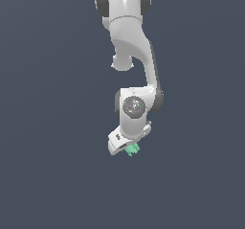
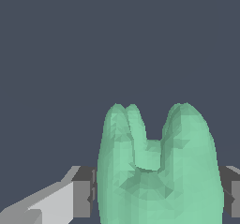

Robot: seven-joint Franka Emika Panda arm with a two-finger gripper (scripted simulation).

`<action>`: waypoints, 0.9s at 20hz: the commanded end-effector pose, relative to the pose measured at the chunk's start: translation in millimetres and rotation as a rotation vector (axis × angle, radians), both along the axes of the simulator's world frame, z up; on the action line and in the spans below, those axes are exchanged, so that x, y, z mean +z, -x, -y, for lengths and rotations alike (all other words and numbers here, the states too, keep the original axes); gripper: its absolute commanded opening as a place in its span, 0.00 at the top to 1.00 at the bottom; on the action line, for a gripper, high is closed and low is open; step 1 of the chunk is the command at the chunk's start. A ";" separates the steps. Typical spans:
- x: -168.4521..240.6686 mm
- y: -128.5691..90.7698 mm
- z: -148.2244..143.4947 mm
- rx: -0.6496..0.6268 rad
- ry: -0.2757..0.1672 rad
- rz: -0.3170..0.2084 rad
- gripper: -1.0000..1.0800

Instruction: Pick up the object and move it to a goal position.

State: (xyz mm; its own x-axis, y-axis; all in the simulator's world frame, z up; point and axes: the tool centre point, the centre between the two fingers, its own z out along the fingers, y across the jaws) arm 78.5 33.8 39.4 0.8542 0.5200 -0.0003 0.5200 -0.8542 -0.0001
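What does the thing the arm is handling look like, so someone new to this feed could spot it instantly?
Start at the white robot arm hanging down the middle of the exterior view and follow it to its white gripper. Peeking out at the tip is a small mint-green lumpy object with knobbly prongs, which the wrist view shows sitting between the grey finger pads. It is the only coloured thing against the dark grey-blue background.

In the exterior view the object [image 1: 132, 149] is a tiny green speck, mostly tucked behind the end effector [image 1: 128, 149], shape unreadable. The arm [image 1: 129, 41] runs off the top edge. In the wrist view, the object's base is cropped, and both fingers [image 2: 82, 197] run off the edges.
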 end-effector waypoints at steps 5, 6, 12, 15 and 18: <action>2.1 0.6 0.5 0.000 0.000 0.000 1.00; 3.7 1.1 0.8 0.000 0.000 0.000 1.00; 22.3 7.1 5.4 0.000 0.000 0.000 1.00; 38.0 12.2 9.2 0.000 0.000 0.000 1.00; 58.5 18.8 14.1 0.000 0.000 0.000 1.00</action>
State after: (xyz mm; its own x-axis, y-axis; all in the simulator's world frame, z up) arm 62.7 22.4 87.0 0.8540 0.5202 -0.0011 0.5202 -0.8540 -0.0007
